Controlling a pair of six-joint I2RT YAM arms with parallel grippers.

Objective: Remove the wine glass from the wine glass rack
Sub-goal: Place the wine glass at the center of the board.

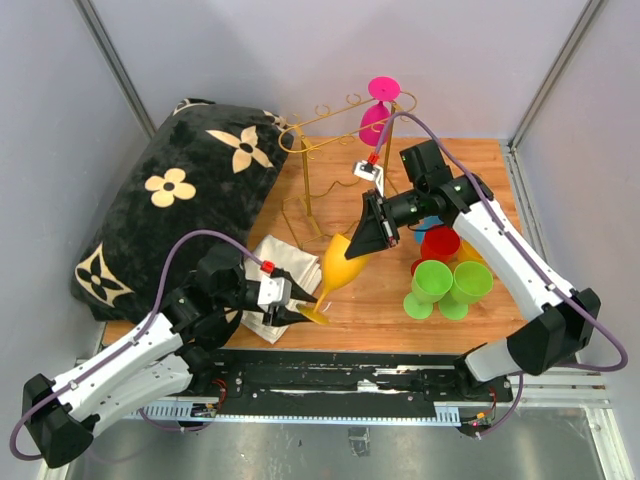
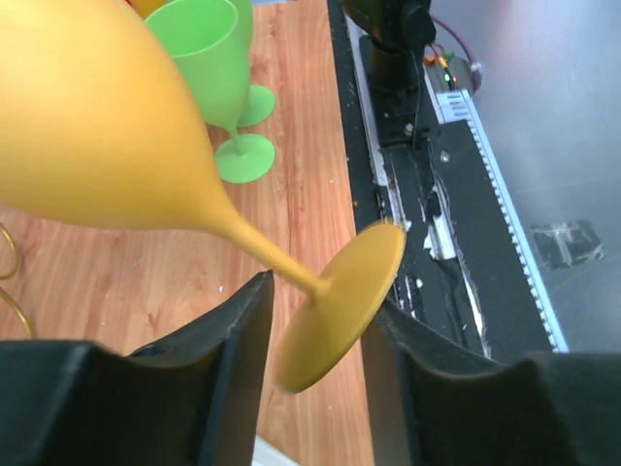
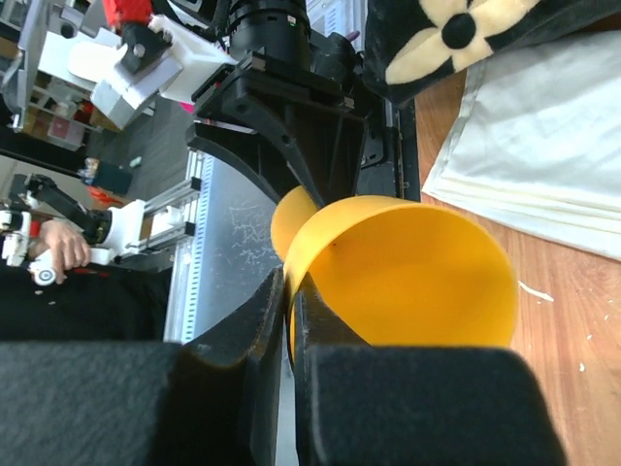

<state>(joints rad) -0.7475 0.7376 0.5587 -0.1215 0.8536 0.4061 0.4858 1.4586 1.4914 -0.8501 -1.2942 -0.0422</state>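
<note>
Yellow glass (image 1: 338,265): tilted over the near middle of the table (image 1: 385,300), off the rack (image 1: 305,140) standing farther back. Probably light, stiff, slick plastic, best taken at the stem. Right gripper (image 1: 365,243) pinches its rim; left gripper (image 1: 300,308) stands spread around the foot.

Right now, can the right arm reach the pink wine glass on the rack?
Probably not yet: the right hand is shut on the rim of the yellow wine glass. Once freed, the way to the pink wine glass looks open.
</note>
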